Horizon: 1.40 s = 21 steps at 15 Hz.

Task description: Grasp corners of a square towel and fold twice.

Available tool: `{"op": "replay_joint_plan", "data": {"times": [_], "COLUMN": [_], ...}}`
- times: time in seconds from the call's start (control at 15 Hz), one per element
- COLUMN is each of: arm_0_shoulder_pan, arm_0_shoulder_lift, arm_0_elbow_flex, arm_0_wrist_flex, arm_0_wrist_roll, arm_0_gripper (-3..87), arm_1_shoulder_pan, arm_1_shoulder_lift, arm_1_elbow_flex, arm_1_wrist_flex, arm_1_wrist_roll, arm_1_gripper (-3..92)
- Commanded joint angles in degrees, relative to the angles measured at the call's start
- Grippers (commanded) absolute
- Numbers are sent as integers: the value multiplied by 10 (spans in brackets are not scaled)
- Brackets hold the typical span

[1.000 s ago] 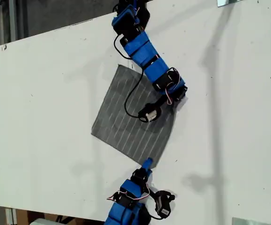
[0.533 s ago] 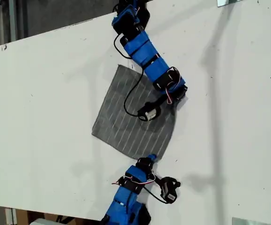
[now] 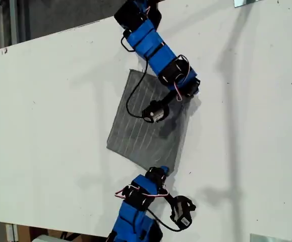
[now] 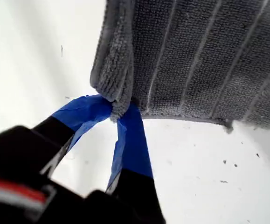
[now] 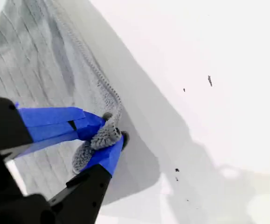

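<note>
Each tool pinches one corner of the towel (image 3: 148, 126), the first tool (image 4: 117, 109) and the second tool (image 5: 104, 135), so the cloth on the tabletop (image 3: 45, 101) can be folded over.

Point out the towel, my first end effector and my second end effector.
towel (image 3: 143, 128): exterior view, on the flat striped middle.
my first end effector (image 4: 117, 111): first wrist view, between blue tips pinching a corner.
my second end effector (image 5: 106, 133): second wrist view, between blue tips clamping bunched hem.
</note>
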Motion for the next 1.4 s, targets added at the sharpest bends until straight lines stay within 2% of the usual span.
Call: {"op": "replay_joint_plan", "data": {"times": [0.0,0.2,0.47,0.87,1.0,1.2,1.33], "arm_0_shoulder_pan": [-41,-98,-237,-397,-422,-461,-469], "arm_0_shoulder_lift": [6,14,-6,-142,-187,-205,-215], "arm_0_elbow_flex": [-72,-135,-206,-338,-411,-449,-453], "arm_0_wrist_flex": [45,93,147,178,185,183,156], "arm_0_wrist_roll": [45,103,216,353,385,402,388], "arm_0_gripper": [-2,-2,-2,-3,-3,-3,-3], "arm_1_shoulder_pan": [18,66,163,328,365,369,362], "arm_1_shoulder_lift": [94,202,374,571,664,725,746], "arm_1_elbow_flex": [-18,79,252,486,577,674,735], "arm_1_wrist_flex": [34,45,10,-56,-77,-138,-206], "arm_1_wrist_roll": [4,5,11,25,41,75,105], "arm_1_gripper": [-2,-2,-2,-2,-2,-2,-2]}}
